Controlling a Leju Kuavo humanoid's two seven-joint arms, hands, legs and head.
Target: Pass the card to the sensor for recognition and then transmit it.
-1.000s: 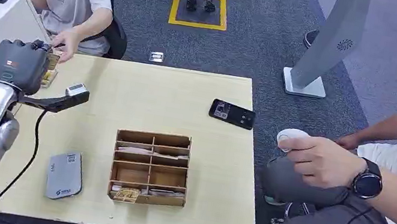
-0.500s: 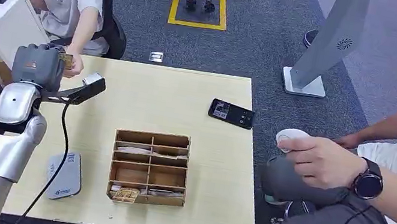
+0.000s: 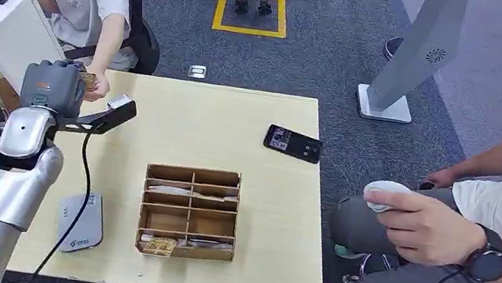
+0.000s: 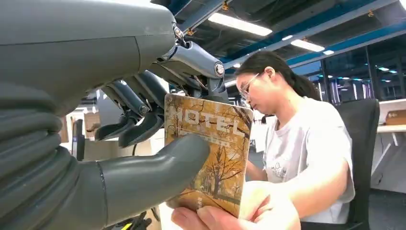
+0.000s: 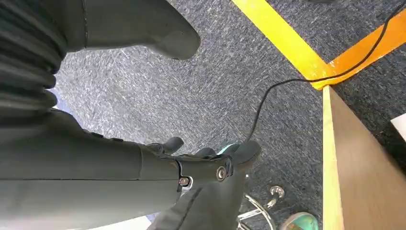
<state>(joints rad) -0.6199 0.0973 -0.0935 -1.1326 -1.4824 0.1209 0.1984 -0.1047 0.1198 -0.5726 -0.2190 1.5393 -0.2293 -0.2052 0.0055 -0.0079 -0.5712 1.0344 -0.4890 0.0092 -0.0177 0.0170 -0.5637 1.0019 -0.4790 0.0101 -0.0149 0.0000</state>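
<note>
Now the left hand (image 4: 143, 143) holds out the card (image 4: 210, 153).
Thumb and fingers (image 4: 139, 103) pinch it while a person's hand (image 4: 239, 215) grips its lower edge; right hand (image 5: 201, 182) hangs empty, its fingers apart.

Bright, even overhead strip lighting; sharp pictures, soft shadows.

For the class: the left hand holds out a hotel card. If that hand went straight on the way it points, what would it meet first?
Most likely the person's hand, already touching the card beyond the left hand; depth past it is unclear.
</note>
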